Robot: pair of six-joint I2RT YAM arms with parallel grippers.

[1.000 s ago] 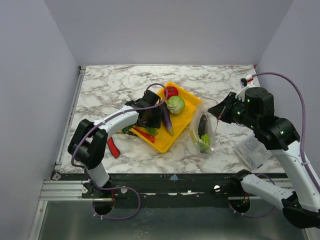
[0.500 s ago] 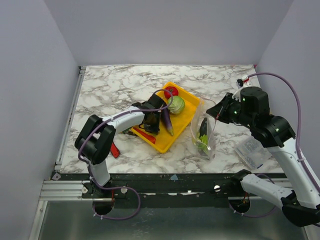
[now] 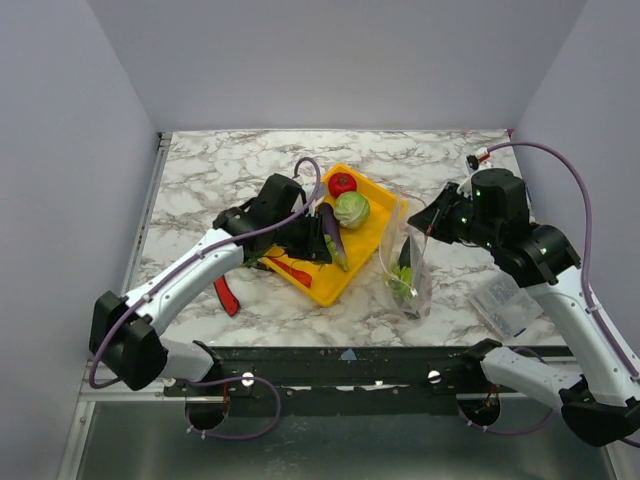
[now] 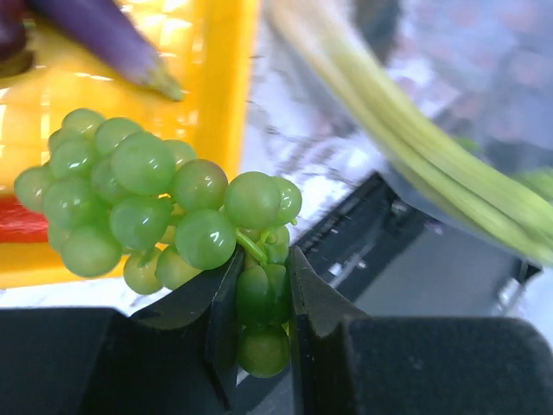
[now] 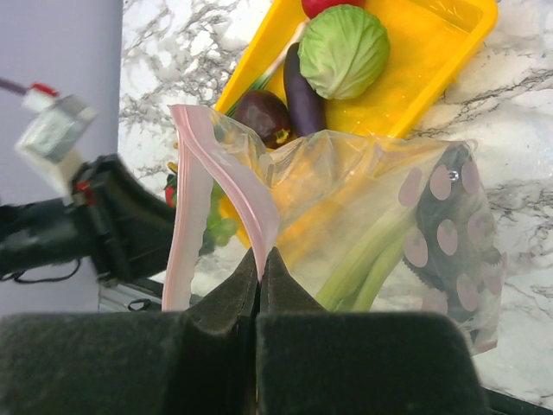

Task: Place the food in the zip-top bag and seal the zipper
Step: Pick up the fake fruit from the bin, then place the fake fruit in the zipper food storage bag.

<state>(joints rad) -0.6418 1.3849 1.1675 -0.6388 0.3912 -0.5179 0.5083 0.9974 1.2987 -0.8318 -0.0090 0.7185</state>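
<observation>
My left gripper (image 4: 262, 294) is shut on the lower grapes of a green grape bunch (image 4: 155, 203), which hangs above the near edge of the yellow tray (image 3: 375, 235). In the top view that gripper (image 3: 318, 246) hovers over the tray's left half. A cabbage (image 3: 351, 209), a tomato (image 3: 342, 183) and a purple eggplant (image 3: 333, 235) lie in the tray. My right gripper (image 5: 260, 259) is shut on the pink zipper (image 5: 233, 181), holding the zip-top bag (image 3: 405, 265) upright with its mouth open toward the tray. Green stalks (image 5: 363, 259) and a dark cucumber (image 5: 441, 225) are inside the bag.
A red-handled tool (image 3: 227, 295) lies on the marble left of the tray. A small clear packet (image 3: 508, 303) lies at the near right, under the right arm. The bag stands just right of the tray's edge.
My left gripper closed on the grapes and lifted them off the tray as the arm rose and swung right. My right gripper held the bag's mouth in place.
</observation>
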